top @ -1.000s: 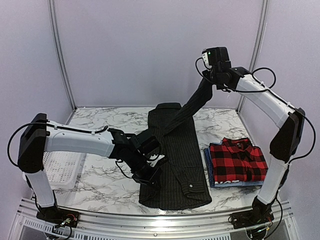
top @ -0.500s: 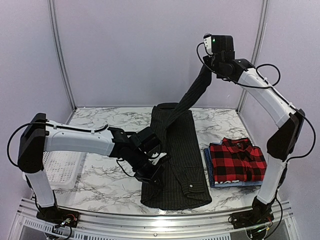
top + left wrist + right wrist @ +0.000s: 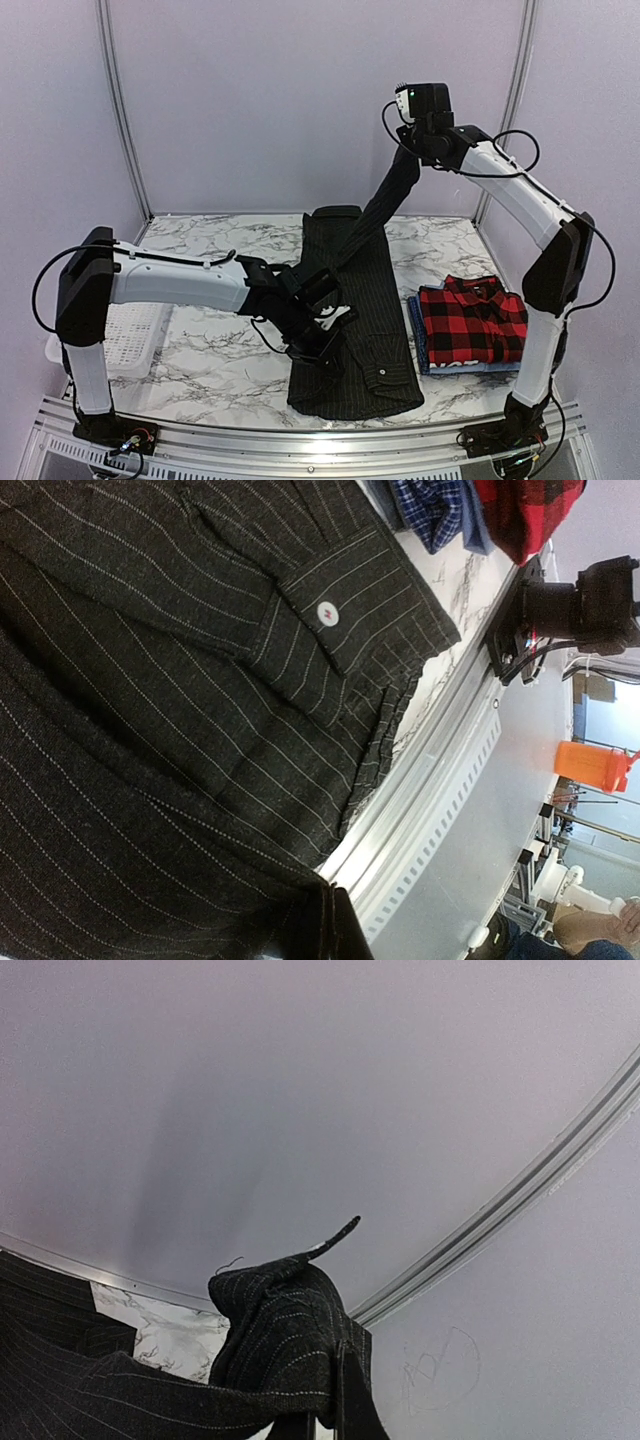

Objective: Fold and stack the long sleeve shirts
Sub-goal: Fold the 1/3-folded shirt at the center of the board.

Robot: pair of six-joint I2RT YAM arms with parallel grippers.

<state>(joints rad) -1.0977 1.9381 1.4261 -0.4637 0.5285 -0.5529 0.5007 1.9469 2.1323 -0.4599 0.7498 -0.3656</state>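
Note:
The black pinstriped shirt (image 3: 365, 310) lies lengthwise in the middle of the table. One sleeve (image 3: 385, 200) is stretched up off it to my right gripper (image 3: 409, 152), which is high above the back of the table and shut on the cuff (image 3: 290, 1330). My left gripper (image 3: 323, 348) is low over the shirt's left side, shut on a fold of the pinstriped cloth (image 3: 150, 810). The other cuff with its white button (image 3: 327, 611) lies flat near the front edge. The folded red-and-black plaid shirt (image 3: 473, 320) rests on the folded blue shirt (image 3: 416, 335) at the right.
A white mesh basket (image 3: 128, 335) stands at the table's left edge, behind the left arm. The metal rail (image 3: 440, 780) of the front edge runs just beyond the shirt's hem. Walls and frame posts (image 3: 120, 110) close in the back and sides.
The right gripper has risen and shifted left, pulling the sleeve tauter. The left gripper has moved right over the shirt, carrying its left edge with it.

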